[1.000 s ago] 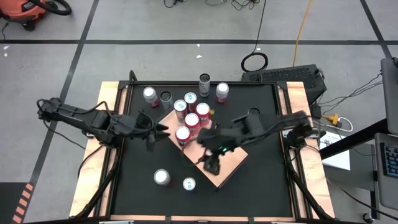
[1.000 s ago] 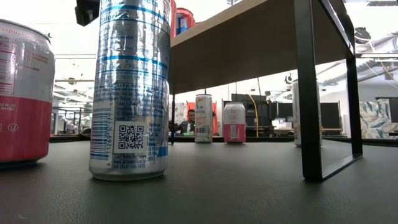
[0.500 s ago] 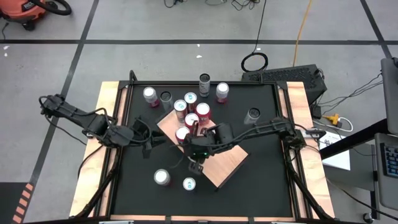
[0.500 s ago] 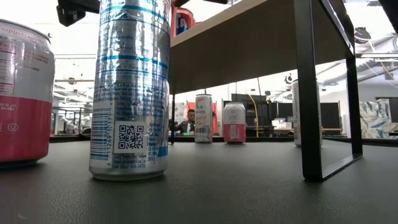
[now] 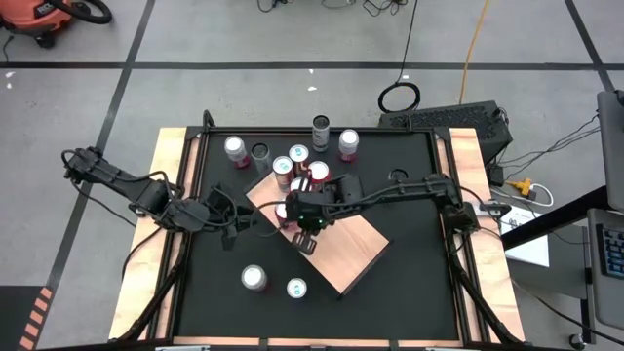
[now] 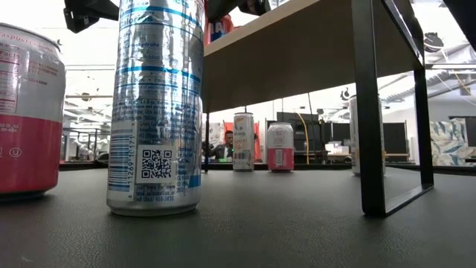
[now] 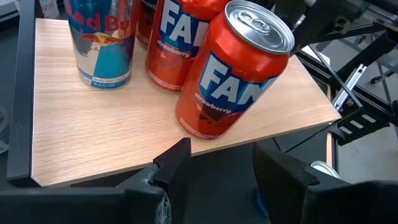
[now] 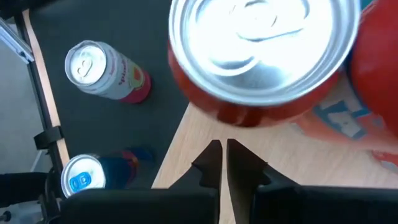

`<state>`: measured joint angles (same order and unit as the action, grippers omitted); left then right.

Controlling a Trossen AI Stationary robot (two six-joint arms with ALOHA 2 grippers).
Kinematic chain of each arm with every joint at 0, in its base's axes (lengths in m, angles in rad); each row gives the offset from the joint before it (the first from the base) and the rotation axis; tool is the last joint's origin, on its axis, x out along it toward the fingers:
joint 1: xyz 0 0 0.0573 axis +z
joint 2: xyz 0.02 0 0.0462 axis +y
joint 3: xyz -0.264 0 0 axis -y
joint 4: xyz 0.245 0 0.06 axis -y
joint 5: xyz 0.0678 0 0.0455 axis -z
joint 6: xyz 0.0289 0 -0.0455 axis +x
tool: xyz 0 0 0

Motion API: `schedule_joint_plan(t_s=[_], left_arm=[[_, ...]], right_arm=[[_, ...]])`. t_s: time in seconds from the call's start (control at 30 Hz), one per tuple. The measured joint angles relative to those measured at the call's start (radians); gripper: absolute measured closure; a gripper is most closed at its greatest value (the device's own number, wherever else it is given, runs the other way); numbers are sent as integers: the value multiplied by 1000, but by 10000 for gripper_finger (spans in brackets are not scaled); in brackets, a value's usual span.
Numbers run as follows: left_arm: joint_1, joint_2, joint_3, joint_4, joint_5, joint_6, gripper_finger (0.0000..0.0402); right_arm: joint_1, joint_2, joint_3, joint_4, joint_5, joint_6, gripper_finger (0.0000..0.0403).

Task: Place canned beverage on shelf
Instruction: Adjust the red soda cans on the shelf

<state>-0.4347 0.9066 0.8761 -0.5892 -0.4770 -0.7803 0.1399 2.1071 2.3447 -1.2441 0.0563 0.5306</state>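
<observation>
Shelf: the thick rectangular slab of pale natural wood [image 5: 343,255] stands turned diagonally in the middle of the black tabletop [image 5: 409,292], raised on black metal legs [image 6: 370,112], as the low view shows.
Cans on the shelf: a cluster sits at the slab's end toward the far edge of the tabletop; the left wrist view shows a red strawberry soda can [image 7: 233,68] nearest the slab's edge, upright, a second red can [image 7: 177,37] touching it behind, and a blue and silver energy drink can [image 7: 102,40] just beside those.
Right tool: the right tool [image 5: 304,238] hangs over the slab, next to the red can at the cluster's near side; its two dark fingers [image 8: 211,163] are pressed together with nothing between them, and the silver top of the red can [image 8: 261,43] lies just ahead of them.
Left tool: the left tool [image 5: 255,216] hovers beside the slab's corner, near the same red can; its fingers [image 7: 177,158] stand apart and hold nothing.
Cans on the tabletop: a pink and white can [image 5: 253,278] and a tall blue and silver can [image 5: 296,289] stand close together toward the near edge, well apart from the slab's legs; several more cans [image 5: 321,128] stand along the far edge.
Background: a person [image 6: 227,145] shows beyond the tabletop in the low view.
</observation>
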Motion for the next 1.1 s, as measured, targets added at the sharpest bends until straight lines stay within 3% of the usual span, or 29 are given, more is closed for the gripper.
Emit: schedule_joint_plan(t_s=[0.97, 1.1], left_arm=[[0, 3, 0, -49, -3, 2, 234], [0, 20, 0, -15, 44, 16, 234]], right_arm=[[-21, -17, 0, 31, -7, -19, 399], [-21, -25, 0, 22, -9, -19, 399]])
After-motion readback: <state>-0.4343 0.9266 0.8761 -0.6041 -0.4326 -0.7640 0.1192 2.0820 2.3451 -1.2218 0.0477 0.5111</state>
